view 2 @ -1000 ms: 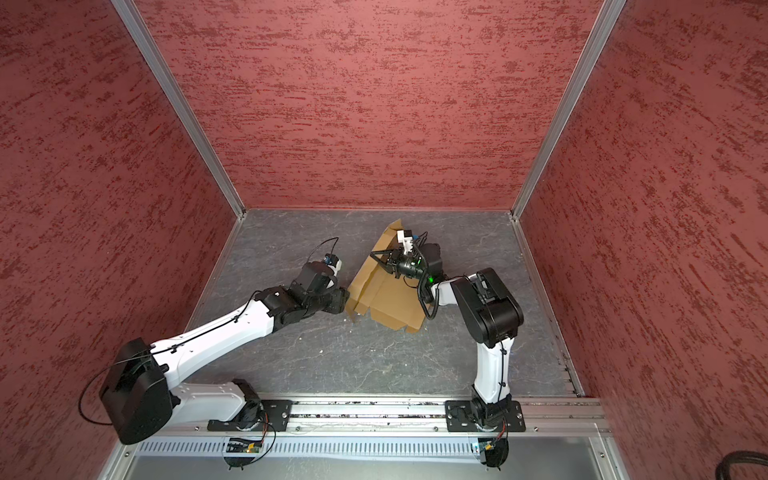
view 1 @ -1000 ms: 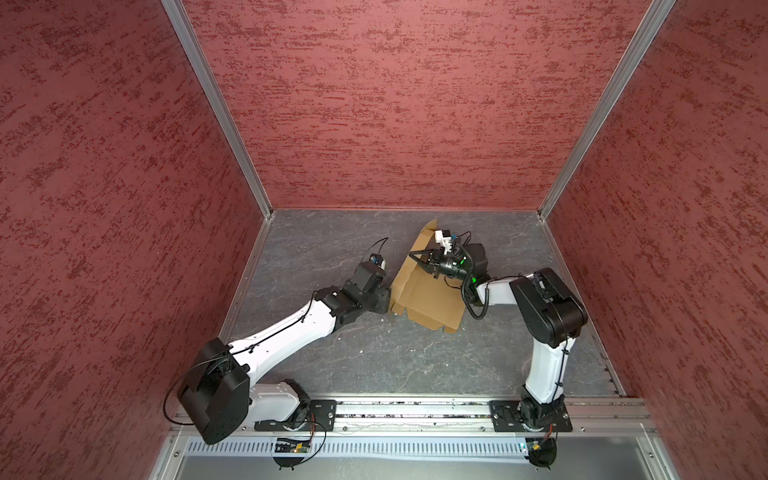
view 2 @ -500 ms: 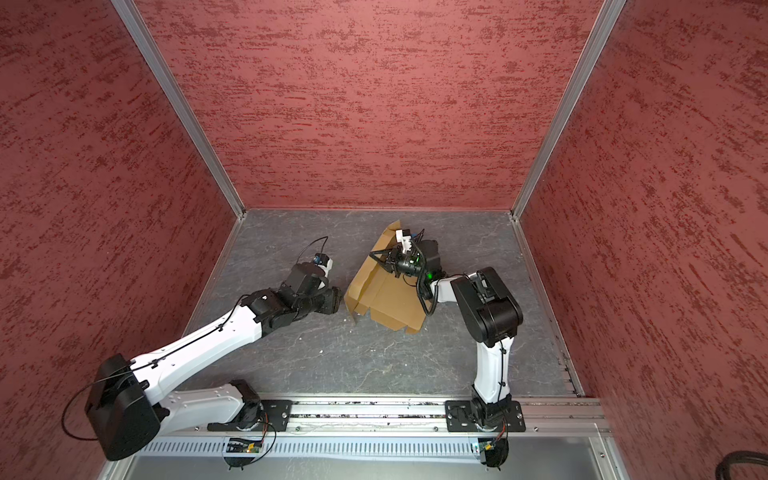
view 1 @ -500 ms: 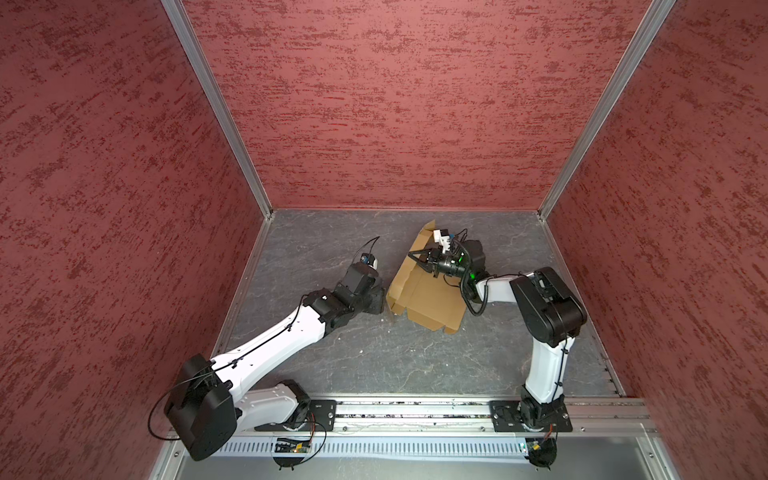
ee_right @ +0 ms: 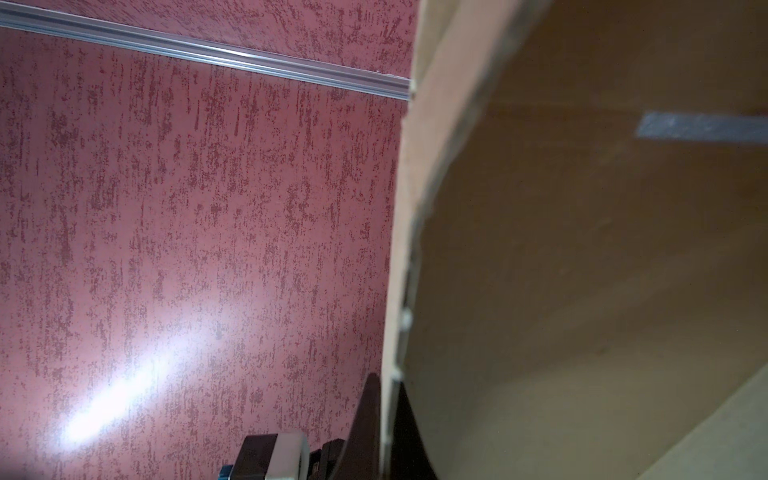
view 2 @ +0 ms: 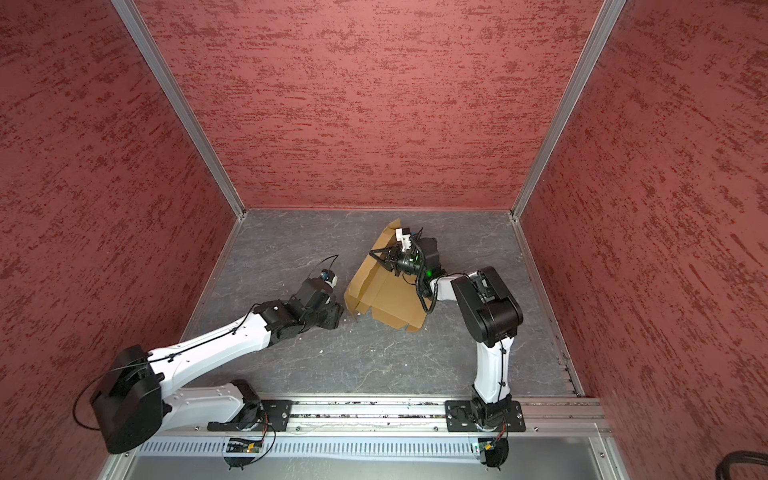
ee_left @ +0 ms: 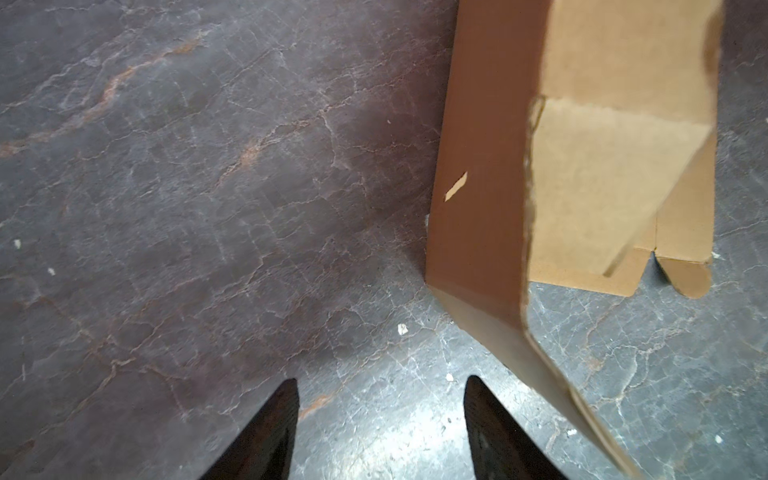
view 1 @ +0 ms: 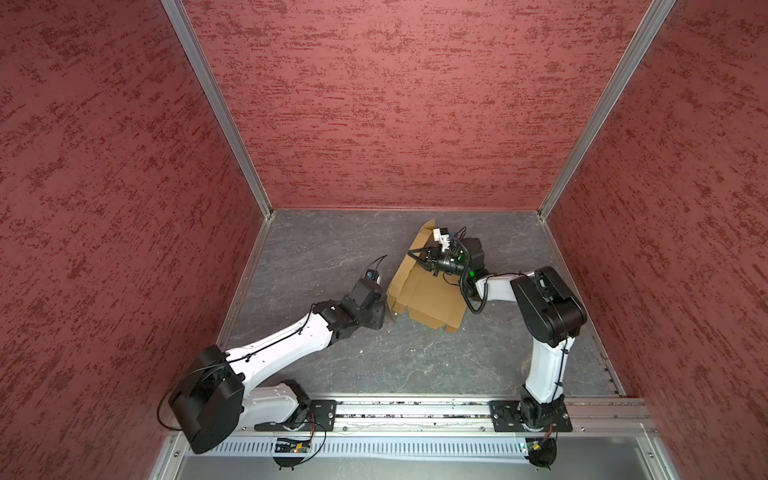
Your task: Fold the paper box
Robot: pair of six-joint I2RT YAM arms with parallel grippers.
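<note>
- The paper box (view 1: 432,299), partly folded, lies on the grey counter (view 1: 332,257) near its middle.
- The right tool (ee_right: 388,419) is clamped on a raised flap.
- The left tool (ee_left: 381,382), jaws apart and empty, hovers beside the box's corner.
- Best, probably: press that corner flap inward along its crease.

My two top views sit high over the rail (view 1: 415,410), looking steeply down on the whole counter (view 1: 395,361) and the paper box (view 1: 432,295), sharing nearly everything. My left wrist camera looks down close past my left tool (ee_left: 381,380) at counter and box. My right wrist camera sits almost against the cardboard, facing a red wall (ee_right: 187,249).
</note>
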